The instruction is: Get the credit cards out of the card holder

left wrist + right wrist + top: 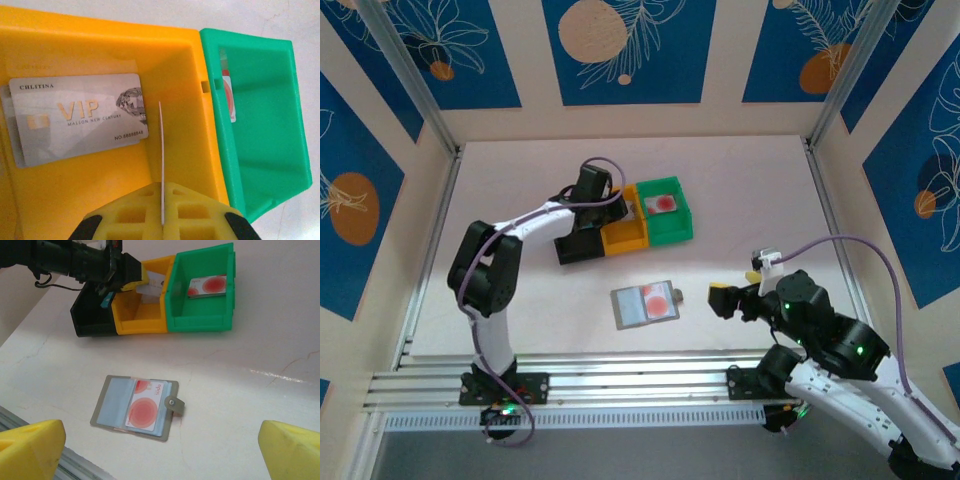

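The worktop [760,200] is pale and matt, with faint hairline veins. It sits in a booth of cream walls hung with blue panels [620,50] printed with leaf outlines and orange discs. Ribbed aluminium rails [620,385] run along the near edge.

Three glossy moulded bins stand touching in a row, all boxy and open-topped: a black bin [578,248], an orange bin [623,240] and a green bin [672,232]. The card holder [644,304] is a flat grey-taupe folder lying open, its clear bluish pockets facing up and its snap tab at one side. A red-dot card [145,410] sits in one pocket.

The left claw [162,212] is pressed together on a thin white card [161,145], which is seen edge-on and held upright over the orange bin. Ahead and to its left, a silver-grey VIP card [75,117] lies flat on that bin's floor. To its right, the green bin holds a second red-dot card [207,286].

The right claw [734,284] is spread wide and grips nothing; its yellow fingers [30,447] look foam-like. The card holder lies on the worktop ahead of this claw, apart from it.
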Controlling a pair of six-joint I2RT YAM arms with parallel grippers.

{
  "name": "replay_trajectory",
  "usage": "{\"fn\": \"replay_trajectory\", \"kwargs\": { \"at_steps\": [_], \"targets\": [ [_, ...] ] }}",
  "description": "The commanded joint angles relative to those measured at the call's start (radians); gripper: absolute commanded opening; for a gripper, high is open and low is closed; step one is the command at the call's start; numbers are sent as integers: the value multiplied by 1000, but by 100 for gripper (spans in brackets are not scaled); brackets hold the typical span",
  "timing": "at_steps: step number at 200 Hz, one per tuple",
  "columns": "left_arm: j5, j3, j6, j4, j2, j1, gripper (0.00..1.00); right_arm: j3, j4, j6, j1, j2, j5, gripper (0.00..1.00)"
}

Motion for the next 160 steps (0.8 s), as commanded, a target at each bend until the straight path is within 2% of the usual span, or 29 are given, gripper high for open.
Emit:
{"fn": "replay_trajectory", "kwargs": {
  "at_steps": [1,160],
  "targets": [
    [4,42,-16,-18,22,15,0,-7,26,-9,-10,13,-40,99],
    [40,151,-22,-44,119,41,0,-9,48,-15,-97,15,-147,99]
  ]
}}
